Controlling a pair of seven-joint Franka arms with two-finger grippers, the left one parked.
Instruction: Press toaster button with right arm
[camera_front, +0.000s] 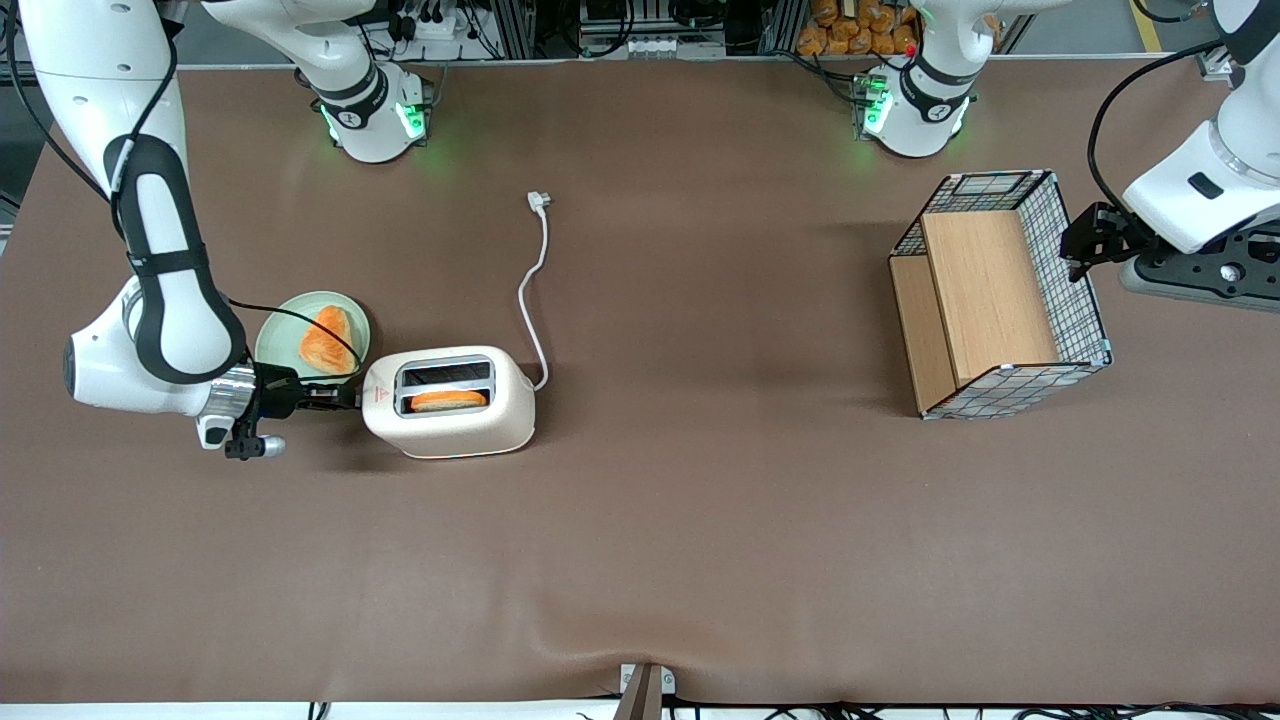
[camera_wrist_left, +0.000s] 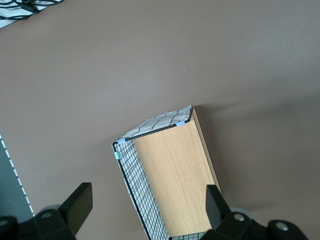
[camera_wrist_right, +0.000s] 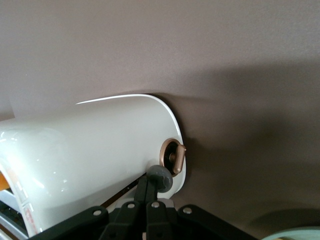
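The cream-white toaster (camera_front: 455, 402) lies on the brown table, a red logo on its narrow end. My right arm's gripper (camera_front: 338, 397) is at that end, tilted down above the table, fingers shut together with nothing between them. In the right wrist view the gripper's tips (camera_wrist_right: 151, 181) touch the grey rounded toaster button (camera_wrist_right: 161, 177), which sticks out of the slit in the toaster's end (camera_wrist_right: 100, 155). A copper dial (camera_wrist_right: 173, 155) sits just past the button. In the front view the button is hidden by the gripper.
A bread slice (camera_front: 449, 400) sits in the toaster slot nearer the camera. A green plate (camera_front: 280, 335) with bread (camera_front: 327, 340) stands beside the gripper, farther from the camera. The unplugged white cord (camera_front: 535, 290) trails away. A wire-mesh wooden basket (camera_front: 1000, 300) stands toward the parked arm's end.
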